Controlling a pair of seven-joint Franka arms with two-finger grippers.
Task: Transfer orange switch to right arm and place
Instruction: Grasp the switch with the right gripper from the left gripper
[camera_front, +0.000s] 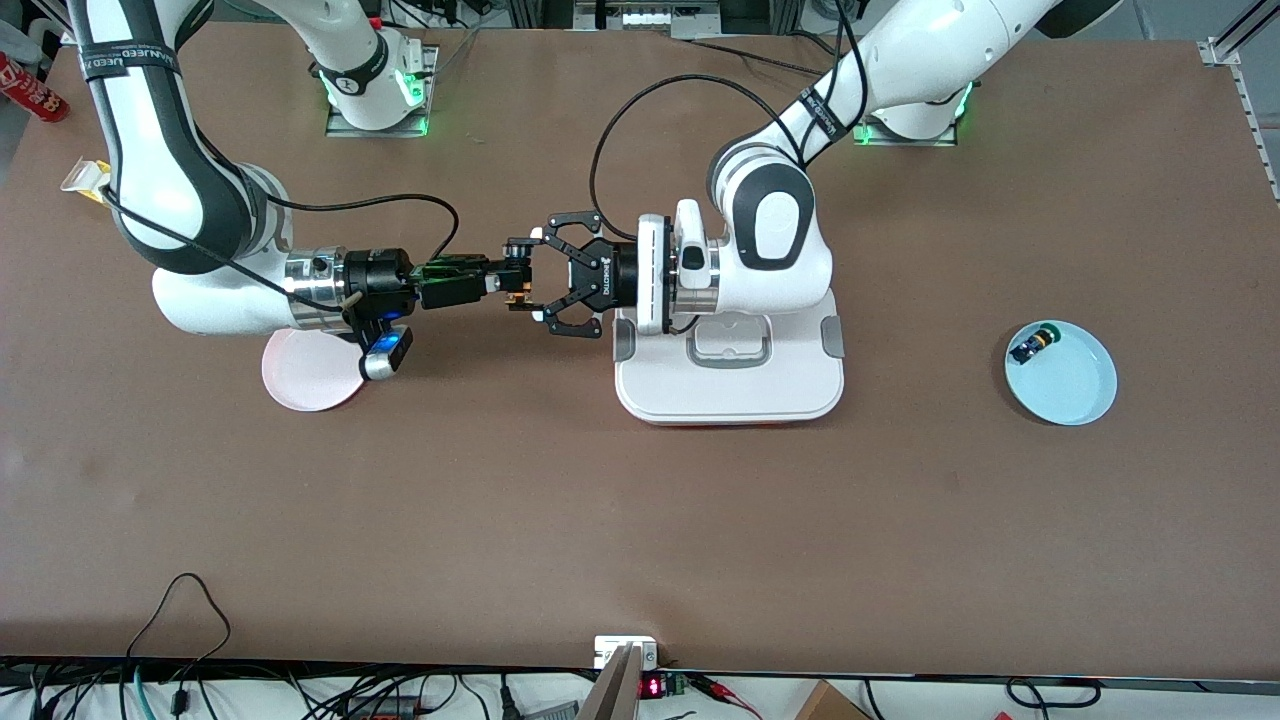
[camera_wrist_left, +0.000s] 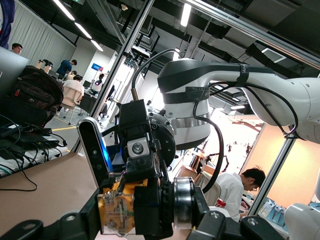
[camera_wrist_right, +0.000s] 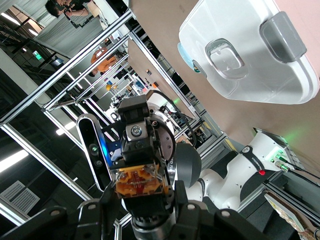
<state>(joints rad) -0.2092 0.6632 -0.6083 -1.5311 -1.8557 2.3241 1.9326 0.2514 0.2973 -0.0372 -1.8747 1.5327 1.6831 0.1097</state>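
The orange switch (camera_front: 515, 296) is in the air between both grippers, over bare table beside the white box. My left gripper (camera_front: 524, 273), the wide linkage claw, is shut on it end to end. In the left wrist view the switch (camera_wrist_left: 117, 212) fills the gap between my claw's fingers (camera_wrist_left: 82, 222), its orange base against one finger. My right gripper (camera_front: 503, 272), slim and black, reaches in from the right arm's end and grips the switch's middle; it also shows in the left wrist view (camera_wrist_left: 139, 180). In the right wrist view the switch's orange base (camera_wrist_right: 139, 182) sits between black fingers (camera_wrist_right: 87, 215).
A white lidded box (camera_front: 730, 385) lies under the left arm's wrist and shows in the right wrist view (camera_wrist_right: 250, 55). A pink plate (camera_front: 305, 385) lies under the right arm's wrist. A blue plate (camera_front: 1085, 400) toward the left arm's end holds a dark switch (camera_front: 1032, 345).
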